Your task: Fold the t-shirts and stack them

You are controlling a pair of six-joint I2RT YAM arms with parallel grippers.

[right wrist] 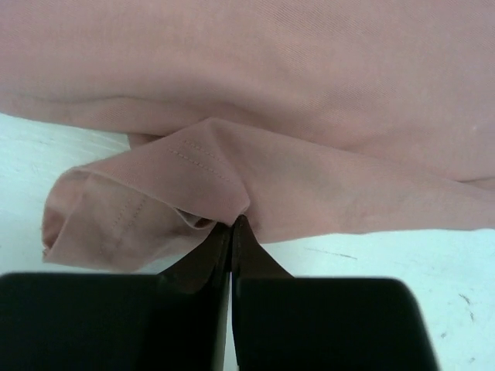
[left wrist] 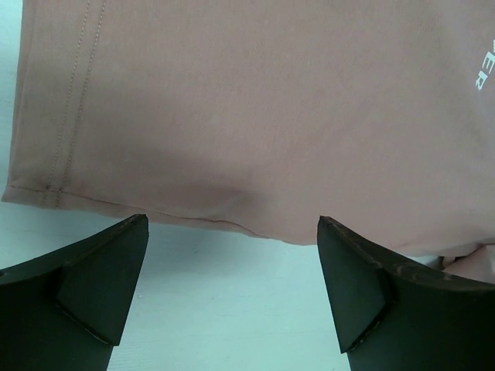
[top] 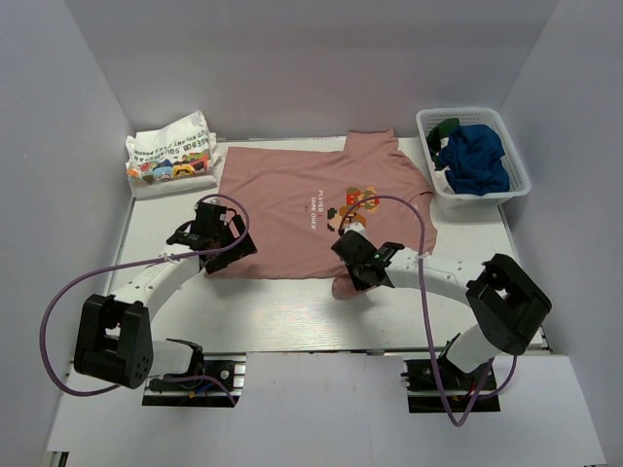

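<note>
- The dusty pink cotton tee (top: 292, 195) with the pixel character print (top: 352, 204) is spread flat mid-frame on the white tabletop (top: 292, 311) in the top view.
- The right hand (right wrist: 232, 232) is pinched fully shut on a bunched bit of stitched edge at the tee's lower border, probably a sleeve.
- The left hand (left wrist: 232, 224) is gaping wide with nothing in it, sitting just off the hem near the lower-left corner.
- My take: get the left hand onto that hem corner first, then lift both sides together, low and even, so the fold lands straight and doesn't drag.
- The grip looks thin, so a yank could slip it.
- Writing: there's white lettering (top: 316, 206) beside the print. I think it says "PLAYER", but it's too small to be sure.
- The black lettering on the folded white tees (top: 170, 156) at upper left isn't readable either.
</note>
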